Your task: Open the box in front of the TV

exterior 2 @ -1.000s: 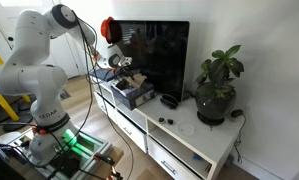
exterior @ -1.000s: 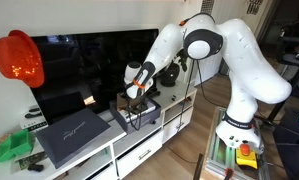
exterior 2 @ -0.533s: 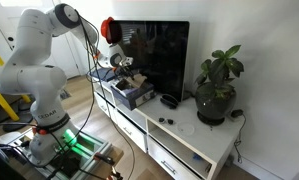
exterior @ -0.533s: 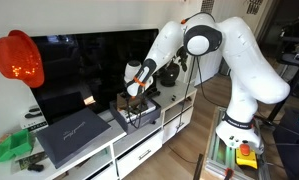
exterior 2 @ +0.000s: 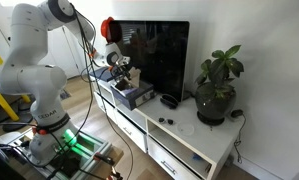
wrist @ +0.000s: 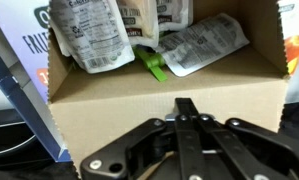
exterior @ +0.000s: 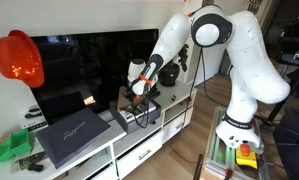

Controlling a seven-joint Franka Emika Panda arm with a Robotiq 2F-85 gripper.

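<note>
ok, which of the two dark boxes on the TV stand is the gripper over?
The smaller box, the one nearer the robot's base: the gripper is directly over it. The larger flat box with pale script lies beside it, clear of the arm.

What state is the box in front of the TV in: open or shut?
Open: the wrist view looks into the box, with pouches and a green item lying inside uncovered.

We record: one low white cabinet point(exterior: 139, 153) with drawers, set against a white wall point(exterior 2: 254, 40); wooden floor point(exterior: 187, 148); one potted plant point(exterior 2: 217, 85) by an end edge of the cabinet top.
</note>
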